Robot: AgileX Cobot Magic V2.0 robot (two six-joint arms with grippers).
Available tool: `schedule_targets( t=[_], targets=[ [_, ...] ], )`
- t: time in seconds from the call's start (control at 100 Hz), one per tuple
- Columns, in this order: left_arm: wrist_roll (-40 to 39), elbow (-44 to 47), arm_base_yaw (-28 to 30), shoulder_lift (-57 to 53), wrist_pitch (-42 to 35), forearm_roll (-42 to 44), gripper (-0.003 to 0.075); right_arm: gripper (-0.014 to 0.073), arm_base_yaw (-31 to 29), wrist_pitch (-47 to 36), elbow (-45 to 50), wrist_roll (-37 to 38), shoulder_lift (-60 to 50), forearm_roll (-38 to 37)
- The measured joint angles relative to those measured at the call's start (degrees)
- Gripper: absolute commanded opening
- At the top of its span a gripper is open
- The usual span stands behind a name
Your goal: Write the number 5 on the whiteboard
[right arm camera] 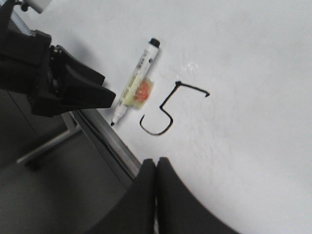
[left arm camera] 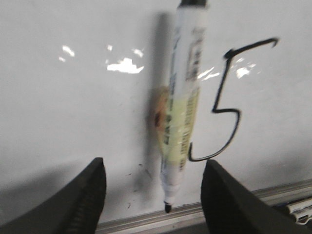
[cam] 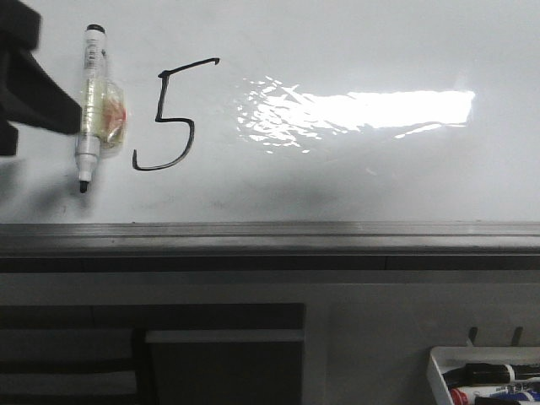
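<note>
Standing upright, the number 5 (cam: 173,114) (slightly slanted) marks the whiteboard (cam: 354,177); left hand (left arm camera: 151,195) seemingly released.

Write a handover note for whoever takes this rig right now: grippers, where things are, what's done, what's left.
Left gripper: open, empty, fingers either side of the marker but apart from it.
Right gripper: shut, empty, over the whiteboard near the digit.
Marker: lies on the board, uncapped, tip toward the grey edge rail, just left of the number 5 in the front view.
Done: the 5 is drawn in full.
Left: probably only pulling both arms clear; capping the marker, if wanted.
</note>
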Motion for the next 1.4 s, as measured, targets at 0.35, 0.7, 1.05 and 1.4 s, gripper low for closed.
schedule_targets(
  t=[0.35,0.7,1.05,1.4],
  targets=[
    [0.0,6.6,-3.6,-30.1,-0.1,10.6,-0.0020,-0.0061,0.0,-20.9,30.6,0.0,-28.7,-0.1],
    [0.0,18.8,-4.3,-47.6,-1.1,16.9,-0.0020,-0.0061,0.0,-24.1,50.7,0.0,-56.3,-0.1],
    [0.0,20.1,-4.3,-48.0,-1.1,17.1,-0.0020,-0.0061,0.0,-24.9,52.0,0.0,-58.7,-0.2],
    [0.0,20.1,-4.3,-48.0,-1.1,17.1,-0.0020,-0.0061,0.0,-24.9,52.0,0.0,-58.7,-0.2]
  ],
)
